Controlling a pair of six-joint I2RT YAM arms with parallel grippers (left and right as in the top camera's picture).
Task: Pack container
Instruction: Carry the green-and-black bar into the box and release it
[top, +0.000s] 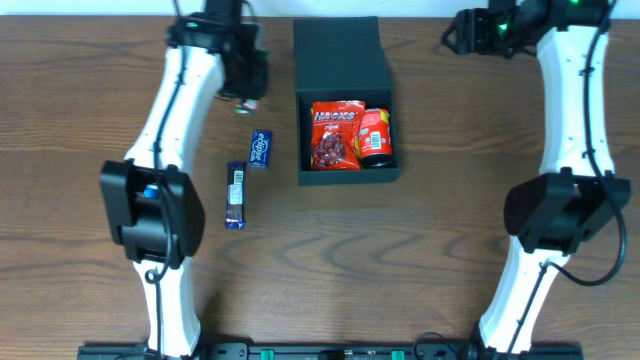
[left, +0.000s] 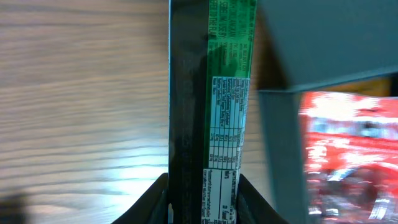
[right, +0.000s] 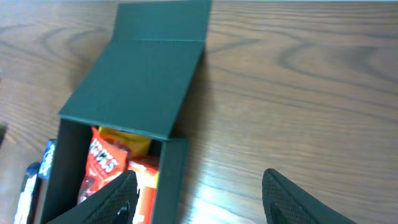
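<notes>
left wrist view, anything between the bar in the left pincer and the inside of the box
Just the container's side wall, standing between the green bar shut in the left pincer and the inside, where a red packet already lies. Nothing else visible is in the way.

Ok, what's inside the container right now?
A red snack bag and an orange-red can lie side by side; something yellow peeks behind them. The lid flap lies open beyond the far end of the container.
</notes>
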